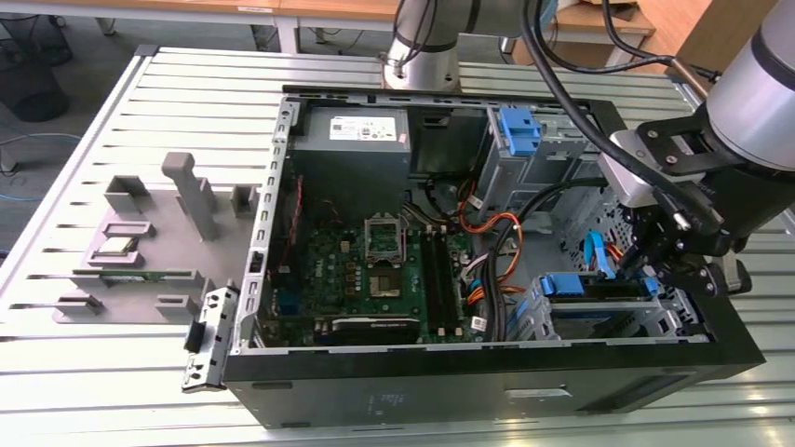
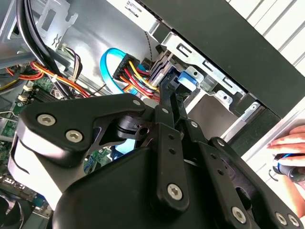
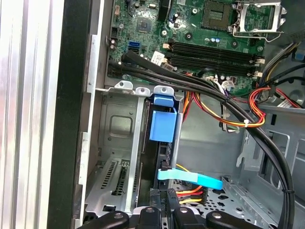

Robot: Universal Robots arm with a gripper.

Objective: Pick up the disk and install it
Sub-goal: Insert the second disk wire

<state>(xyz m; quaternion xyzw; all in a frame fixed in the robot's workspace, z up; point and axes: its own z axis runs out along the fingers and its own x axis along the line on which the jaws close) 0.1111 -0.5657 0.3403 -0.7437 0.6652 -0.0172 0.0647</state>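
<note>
One tool [image 1: 680, 270] is hovering at the drive cage [image 3: 119, 143] inside the case [image 1: 497, 391], where the disk [image 3: 162, 126] is sitting upright in its slot; its grip I cannot tell.

Thick black cables [image 3: 200, 88] and bundled orange-yellow wires [image 3: 248, 112] cross above the grey metal drive cage [image 3: 119, 143], crowding access beside it.

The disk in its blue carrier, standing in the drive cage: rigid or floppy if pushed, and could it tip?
The disk looks rigid, so probably no flexing. The metal cage flanks it, so tipping seems unlikely. Its blue carrier handle may give slightly.
</note>
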